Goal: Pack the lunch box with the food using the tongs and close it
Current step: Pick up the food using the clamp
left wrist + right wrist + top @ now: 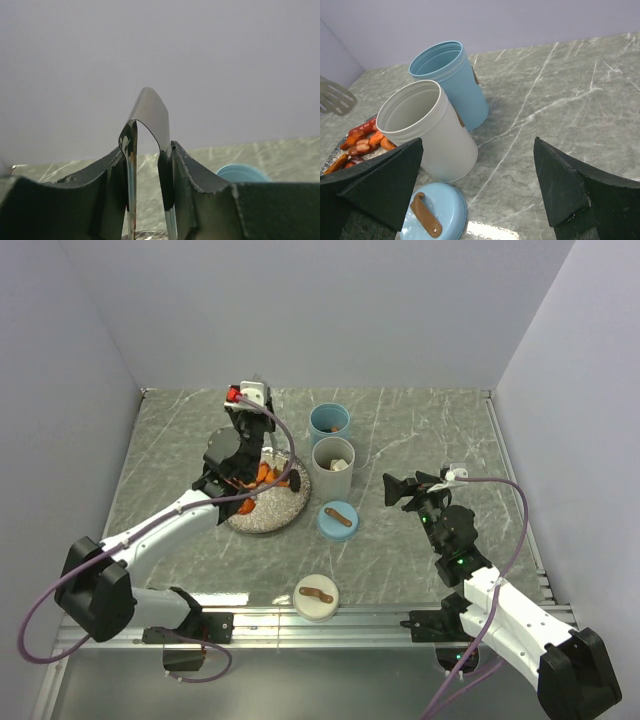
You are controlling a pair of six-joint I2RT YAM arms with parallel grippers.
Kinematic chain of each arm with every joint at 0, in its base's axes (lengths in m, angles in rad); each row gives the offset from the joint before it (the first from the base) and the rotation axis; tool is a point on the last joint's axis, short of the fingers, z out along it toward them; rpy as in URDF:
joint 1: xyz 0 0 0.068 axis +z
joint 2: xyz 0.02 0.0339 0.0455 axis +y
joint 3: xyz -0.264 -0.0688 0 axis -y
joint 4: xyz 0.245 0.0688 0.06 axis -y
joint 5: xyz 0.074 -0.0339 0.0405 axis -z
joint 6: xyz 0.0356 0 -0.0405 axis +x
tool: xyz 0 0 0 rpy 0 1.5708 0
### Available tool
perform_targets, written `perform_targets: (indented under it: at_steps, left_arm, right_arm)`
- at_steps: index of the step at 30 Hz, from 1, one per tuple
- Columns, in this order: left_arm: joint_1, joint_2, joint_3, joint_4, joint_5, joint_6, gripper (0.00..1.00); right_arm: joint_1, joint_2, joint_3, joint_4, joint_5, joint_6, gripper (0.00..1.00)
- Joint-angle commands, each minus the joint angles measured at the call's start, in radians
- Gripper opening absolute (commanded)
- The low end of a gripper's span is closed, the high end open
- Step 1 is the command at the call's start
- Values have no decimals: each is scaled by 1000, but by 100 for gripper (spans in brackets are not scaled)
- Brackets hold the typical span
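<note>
- polished, mirror-glossy metal for the tongs (150, 112)
- smooth, matt, plastic-looking walls on the white canister (440, 145) and blue canister (465, 85)
- smooth marble-patterned table (560, 90), slight sheen
- brown leather-like strap (426, 215) on the blue lid (452, 210)

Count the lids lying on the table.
2. The blue lid lies on the near side of the white cup; the white lid lies nearer the arms' bases.

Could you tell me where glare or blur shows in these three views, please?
Top external: a glare band on the table by the white lid. Left wrist: the tongs gleam; background soft. Right wrist: sharp, glare beside the blue lid.
</note>
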Motion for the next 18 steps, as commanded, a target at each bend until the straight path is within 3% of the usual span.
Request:
perform_targets:
  at_steps: [1, 7, 18]
  left_arm:
    - [75, 27, -38, 14, 78, -21, 42]
    - [135, 122, -58, 55, 163, -43, 43]
    - [181, 231, -88, 122, 195, -76, 42]
  right_arm:
    - [-6, 1, 21, 36, -1, -5, 98]
    - [-6, 6, 22, 36, -1, -5, 98]
    - [-6, 10, 24, 38, -1, -5, 98]
